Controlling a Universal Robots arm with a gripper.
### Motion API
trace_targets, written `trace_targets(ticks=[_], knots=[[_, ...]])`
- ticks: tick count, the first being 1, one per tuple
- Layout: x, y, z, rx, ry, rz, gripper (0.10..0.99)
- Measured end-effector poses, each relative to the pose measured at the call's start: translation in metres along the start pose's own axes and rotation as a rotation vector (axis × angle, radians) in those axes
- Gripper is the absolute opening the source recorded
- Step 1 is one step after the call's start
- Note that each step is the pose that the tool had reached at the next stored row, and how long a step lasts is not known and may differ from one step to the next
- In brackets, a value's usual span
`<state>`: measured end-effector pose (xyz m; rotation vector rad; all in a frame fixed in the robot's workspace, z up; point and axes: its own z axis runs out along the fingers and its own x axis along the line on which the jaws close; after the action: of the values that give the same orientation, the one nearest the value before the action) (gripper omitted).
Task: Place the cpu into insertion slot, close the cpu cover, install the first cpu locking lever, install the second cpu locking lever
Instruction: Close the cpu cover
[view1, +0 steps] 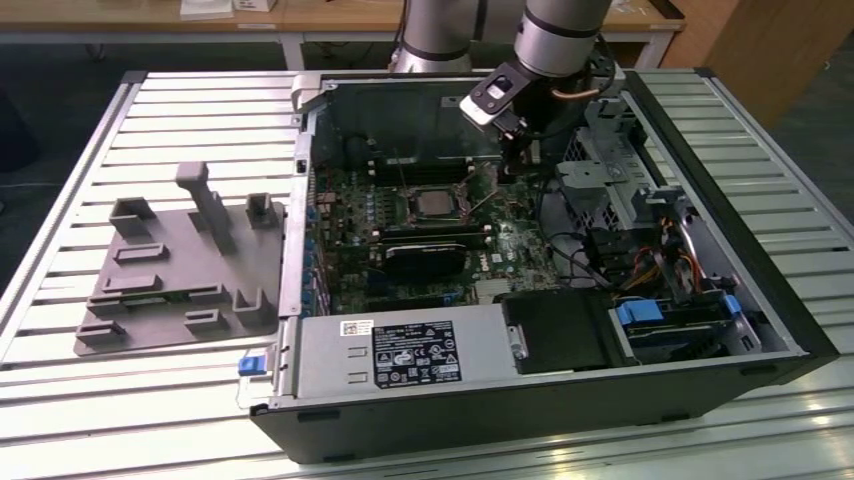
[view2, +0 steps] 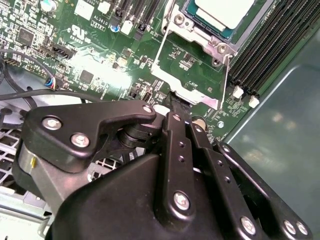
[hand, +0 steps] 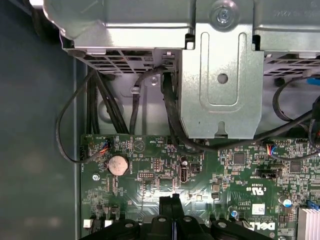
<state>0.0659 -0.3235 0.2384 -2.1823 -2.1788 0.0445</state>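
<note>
Exterior view, counter (view1: 160, 110): slatted metal. It carries an open computer case (view1: 781, 340) lying on its side. A grey moulded tray (view1: 160, 290) lies just beside the case, on the exterior view's left.

Exterior view, cpu (view1: 430, 205): it sits flat in the insertion slot (view1: 406, 196), near the middle of the green board, with its top uncovered.

Exterior view, pincer (view1: 517, 160): it hangs inside the case, near the insertion slot on the exterior view's right, between the slot and the metal drive bays (view1: 594, 165). The room there is tight.

Second wrist view, cpu (view2: 225, 11): the pale top lies inside the silvery rim of the insertion slot (view2: 202, 39). The black memory sockets (view2: 272, 45) run just beside this rim.

Second wrist view, cpu cover (view2: 187, 92): it is open, swung off the cpu. The green board shows through its cut-out middle, and its thin side edges reach back to the insertion slot.

Second wrist view, pincer (view2: 175, 106): it is narrow, the fingers almost together, and the tips are at the free edge of the cpu cover. If they pinch this edge, one cannot tell.

First wrist view, pincer (hand: 170, 202): it is narrow, with a thin dark seam between the fingers, and stands above the green board.

First wrist view, board edge: a coin battery (hand: 118, 164) sits near it. Black cables (hand: 65, 125) loop over it. A metal cage (hand: 220, 75) overhangs it.
</note>
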Motion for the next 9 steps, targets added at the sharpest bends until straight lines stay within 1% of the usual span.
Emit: trace_targets(ticks=[3,9], knots=[[0.0001,-0.0024,0.0002,-0.002,0.0000,0.000,0.102],[0.0008,-0.0118,0.0008,-0.010,0.0002,0.000,0.102]])
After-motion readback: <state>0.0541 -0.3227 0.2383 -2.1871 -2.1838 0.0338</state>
